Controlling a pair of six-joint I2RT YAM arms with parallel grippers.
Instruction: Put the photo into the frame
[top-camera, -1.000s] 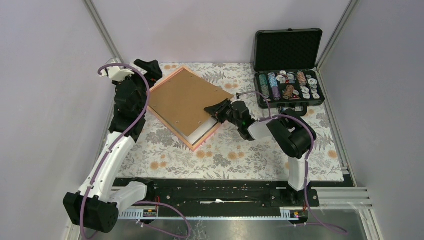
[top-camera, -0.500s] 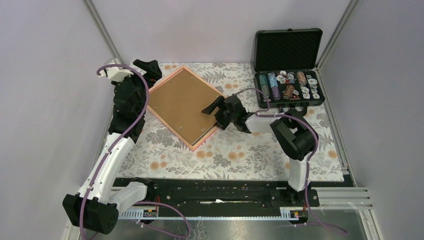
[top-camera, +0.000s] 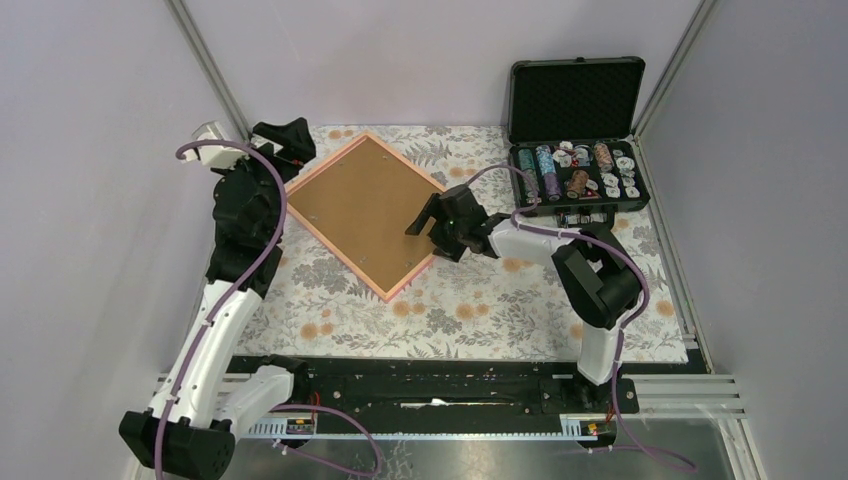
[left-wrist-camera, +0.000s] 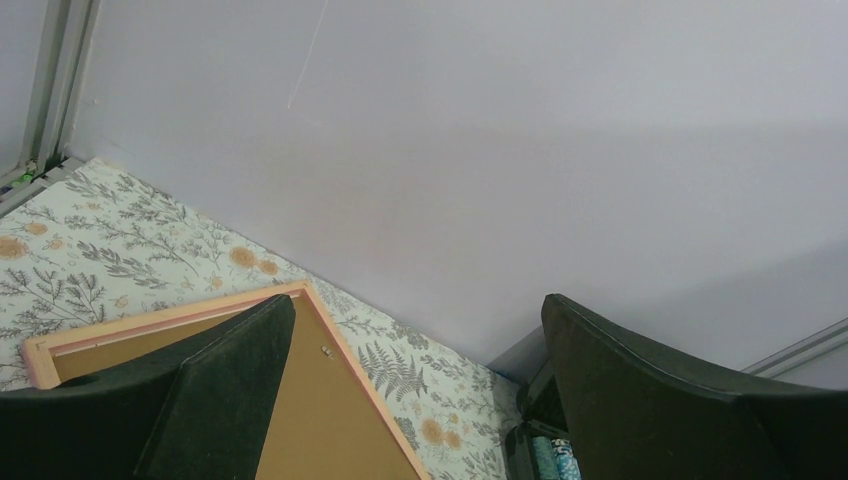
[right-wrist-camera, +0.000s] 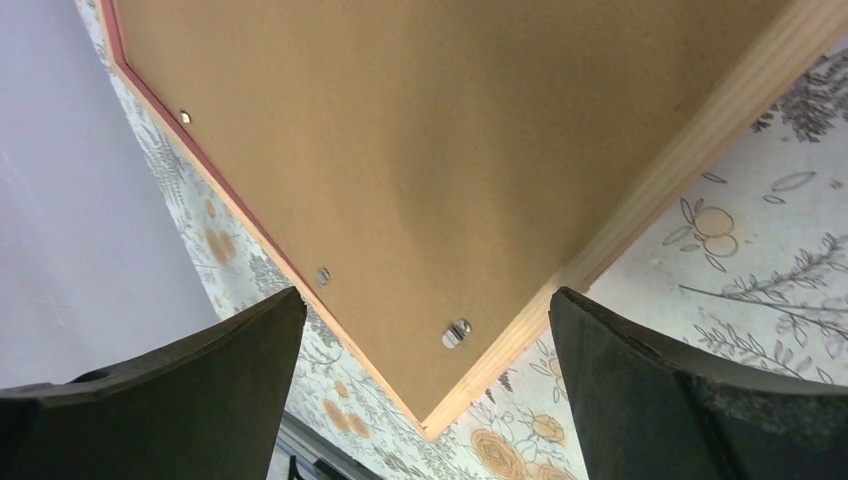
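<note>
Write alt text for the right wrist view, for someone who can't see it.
A brown backing board sits inside a pink-edged frame lying on a floral cloth, one corner toward the camera, small metal clips near its edge. The right gripper hangs open over that corner, holding nothing.

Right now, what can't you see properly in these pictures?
The photo: in no view; if it is inside, the brown backing board covers it.
The frame: its front side faces the table, so it is hidden in every view.
The same frame in the left wrist view: cut off by the bottom edge and by the left gripper's fingers.
The little round things in the black case: too small in the top view to name.
</note>
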